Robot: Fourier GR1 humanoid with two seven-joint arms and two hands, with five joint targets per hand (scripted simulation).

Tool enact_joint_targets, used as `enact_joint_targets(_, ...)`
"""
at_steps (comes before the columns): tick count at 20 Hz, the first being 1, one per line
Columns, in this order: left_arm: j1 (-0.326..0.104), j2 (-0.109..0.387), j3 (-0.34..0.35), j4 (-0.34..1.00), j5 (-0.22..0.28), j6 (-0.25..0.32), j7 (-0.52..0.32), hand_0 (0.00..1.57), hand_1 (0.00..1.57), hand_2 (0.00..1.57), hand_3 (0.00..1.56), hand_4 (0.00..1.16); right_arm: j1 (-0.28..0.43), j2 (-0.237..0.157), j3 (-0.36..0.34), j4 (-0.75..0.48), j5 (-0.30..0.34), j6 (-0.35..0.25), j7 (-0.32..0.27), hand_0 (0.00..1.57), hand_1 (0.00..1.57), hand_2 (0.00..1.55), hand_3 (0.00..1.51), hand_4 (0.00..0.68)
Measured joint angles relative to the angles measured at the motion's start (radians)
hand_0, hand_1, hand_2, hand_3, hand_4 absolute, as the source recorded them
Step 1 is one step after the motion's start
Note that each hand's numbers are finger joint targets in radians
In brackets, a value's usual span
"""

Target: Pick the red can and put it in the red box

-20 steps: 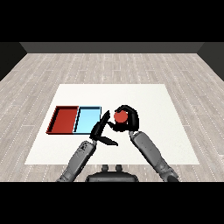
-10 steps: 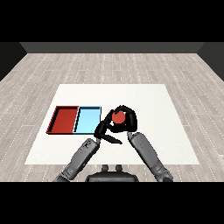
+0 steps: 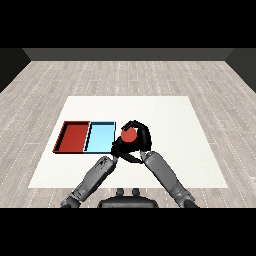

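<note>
Currently the white table is the largest surface before me: flat, matte and rectangular, set on a grey plank floor.

Next in size, my two grey forearms enter from the lower corners and converge just right of the trays. Their shells are smooth and rounded.

The red tray and the light blue tray lie side by side, touching along one edge, left of centre. Both are shallow rectangles with thin raised rims. The red one, farther left, is the destination and holds nothing I can see.

My right hand is curled round the red can, black fingers arching over its top and side. The wrap is there to keep the can captive for the carry (whether it is lifted off the table cannot be confirmed). The can sits just beside the blue tray's right rim, so the blue tray lies between it and the target.

My left hand rests low beside the right one; its finger position cannot be determined.

The can shows a round red top.
</note>
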Motion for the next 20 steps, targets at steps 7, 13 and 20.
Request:
enact_joint_targets(7, -0.003, 0.006, 0.005, -0.015, 0.002, 0.027, -0.003, 0.0, 0.0, 0.0, 0.0, 0.53, 0.015, -0.002, 0.046, -0.037, 0.003, -0.021, 0.01, 1.57, 1.57, 1.48, 1.4, 0.642)
enact_joint_targets(13, 0.007, 0.01, 0.001, -0.012, 0.033, 0.196, -0.02, 1.57, 1.57, 1.57, 1.51, 1.12, 0.01, -0.006, 0.047, -0.019, -0.026, -0.027, -0.021, 1.57, 1.57, 1.48, 1.41, 0.625)
enact_joint_targets(20, -0.001, 0.008, -0.027, 0.002, 0.038, 0.286, -0.003, 1.57, 1.57, 1.57, 1.5, 1.12, 0.025, -0.001, 0.04, -0.017, -0.04, -0.018, -0.037, 1.57, 1.57, 1.47, 1.4, 0.63)
